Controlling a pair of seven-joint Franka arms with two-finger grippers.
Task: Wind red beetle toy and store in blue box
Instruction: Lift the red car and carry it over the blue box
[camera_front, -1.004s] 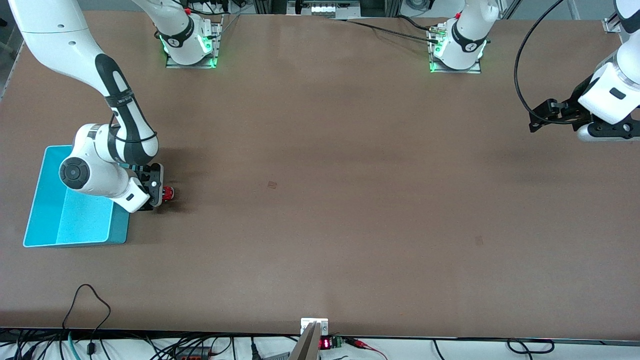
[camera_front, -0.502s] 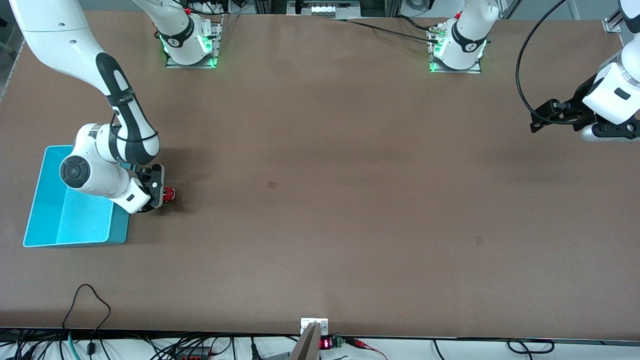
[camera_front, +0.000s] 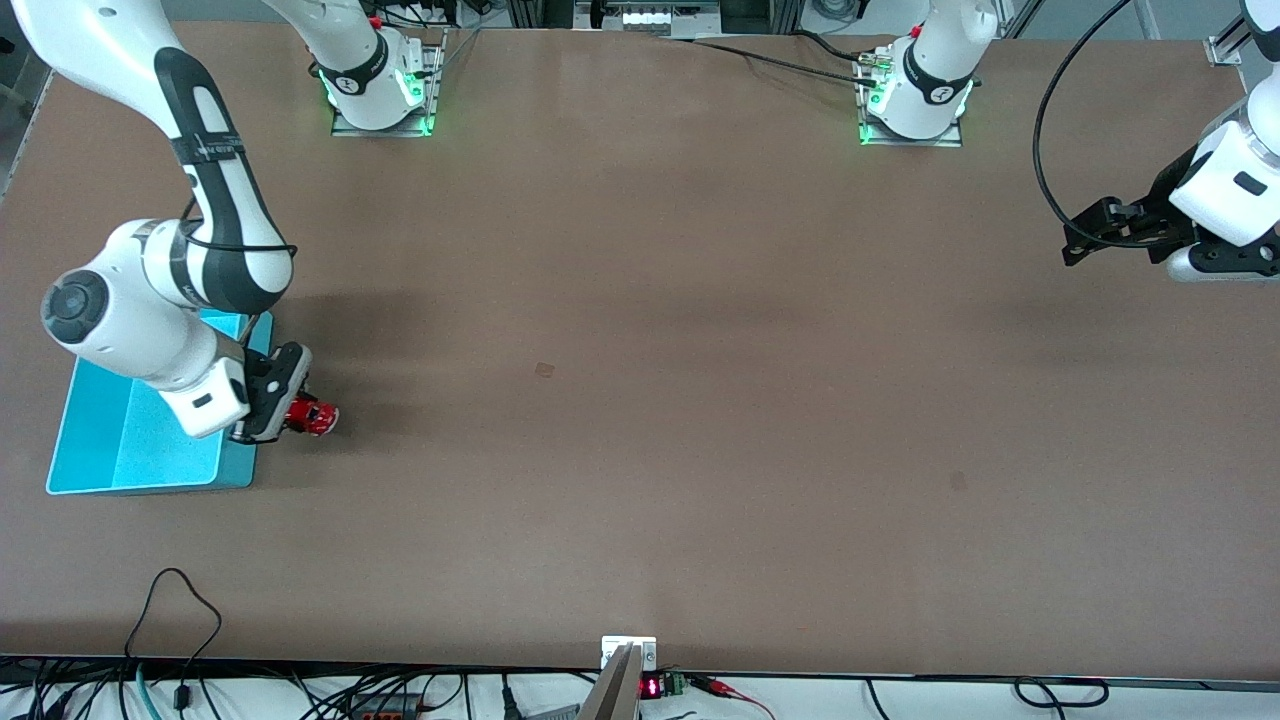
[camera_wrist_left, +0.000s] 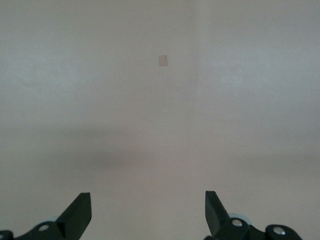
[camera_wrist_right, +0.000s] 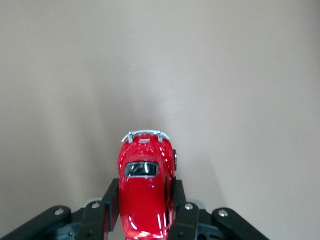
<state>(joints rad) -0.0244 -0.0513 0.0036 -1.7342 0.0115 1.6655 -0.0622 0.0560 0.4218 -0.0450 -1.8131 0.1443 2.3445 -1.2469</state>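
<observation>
Gripping red beetle toy (camera_wrist_right: 145, 195), right gripper (camera_wrist_right: 145, 210); lift unclear.

I note the right gripper (camera_front: 285, 412) has shifted nearer the front camera alongside the blue box (camera_front: 95, 455), carrying the red beetle toy (camera_front: 311, 417) with it, wrist raised.

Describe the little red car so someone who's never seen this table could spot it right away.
Find the blue box at the right arm's end of the table. Just beside its wall, the right gripper is shut on the red beetle toy. It is the only red thing on the brown table: tiny, glossy, rounded, with a silvery bumper.
</observation>
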